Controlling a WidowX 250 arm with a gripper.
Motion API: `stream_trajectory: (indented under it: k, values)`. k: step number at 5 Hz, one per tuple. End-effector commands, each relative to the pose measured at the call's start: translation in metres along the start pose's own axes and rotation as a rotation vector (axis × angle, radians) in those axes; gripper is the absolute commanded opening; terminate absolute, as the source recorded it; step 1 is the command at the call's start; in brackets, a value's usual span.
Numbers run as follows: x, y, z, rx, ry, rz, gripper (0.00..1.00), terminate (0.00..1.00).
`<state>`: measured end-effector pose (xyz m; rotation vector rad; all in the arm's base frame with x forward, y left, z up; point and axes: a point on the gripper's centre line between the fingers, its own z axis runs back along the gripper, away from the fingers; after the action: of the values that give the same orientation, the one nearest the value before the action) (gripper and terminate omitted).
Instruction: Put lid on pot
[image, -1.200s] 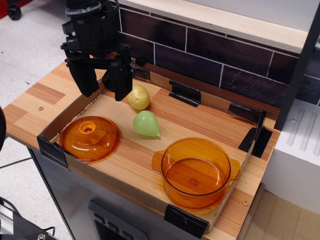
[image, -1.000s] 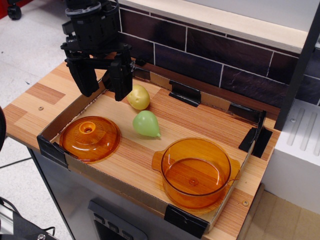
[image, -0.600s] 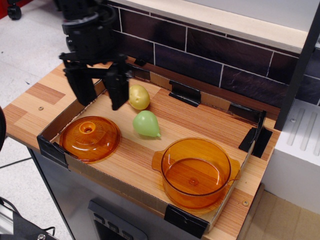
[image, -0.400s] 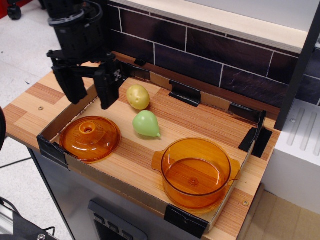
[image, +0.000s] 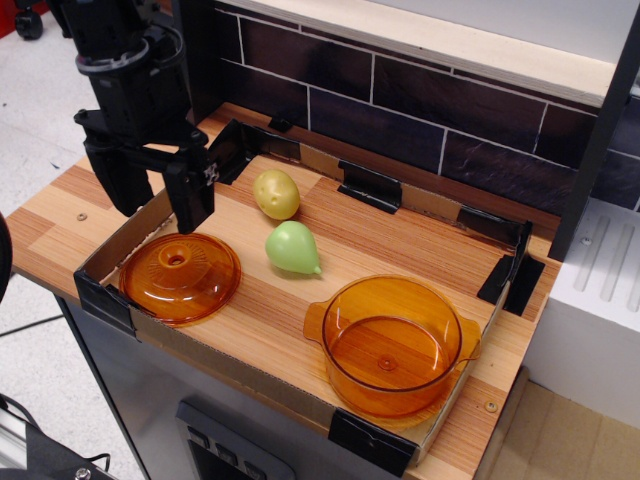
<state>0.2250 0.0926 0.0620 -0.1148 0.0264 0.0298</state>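
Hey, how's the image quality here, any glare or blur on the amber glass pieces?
In the observation.image view, lighting is soft and even; the lid and pot show only small highlights on their rims, and both stay sharp. The open gripper looks slightly soft. Shadows on the wooden tray floor are faint.

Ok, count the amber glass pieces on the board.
2. The lid lies front left under the open gripper; the pot stands front right. None seem hidden.

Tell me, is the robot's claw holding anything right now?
No, nothing is held. The gripper is open and empty, hanging above the lid, which lies on the tray floor.
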Motion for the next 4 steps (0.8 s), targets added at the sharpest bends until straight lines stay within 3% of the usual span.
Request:
stream_trajectory:
  k: [1, 2, 3, 4]
  values:
    - [0.002, 0.005, -0.008, 0.07, -0.04, 0.014, 1.0, 0.0]
    - [0.0, 0.003, -0.017, 0.06, -0.043, 0.013, 1.0, 0.0]
    - [0.0, -0.001, -0.026, 0.041, -0.002, -0.014, 1.0, 0.0]
    - [0.0, -0.004, -0.03, 0.031, -0.015, 0.0, 1.0, 0.0]
